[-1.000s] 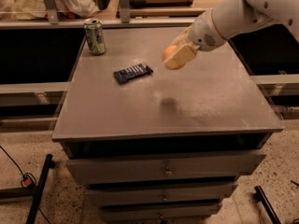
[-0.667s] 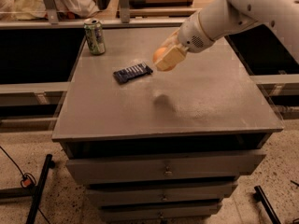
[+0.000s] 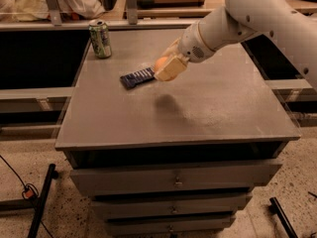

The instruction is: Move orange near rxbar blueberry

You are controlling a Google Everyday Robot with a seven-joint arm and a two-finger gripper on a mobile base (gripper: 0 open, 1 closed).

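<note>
Above the worktop (image 3: 223,103), my claw (image 3: 167,69) pinches the orange (image 3: 160,63), held aloft to clear the rxbar blueberry (image 3: 137,77) alongside.

Dim warm light from overhead, gripper (image 3: 167,67) clutching orange (image 3: 160,63) above table (image 3: 237,108), soft shadow (image 3: 166,103) straight beneath, pale sheen mid-table, floor (image 3: 74,212) murky.
</note>
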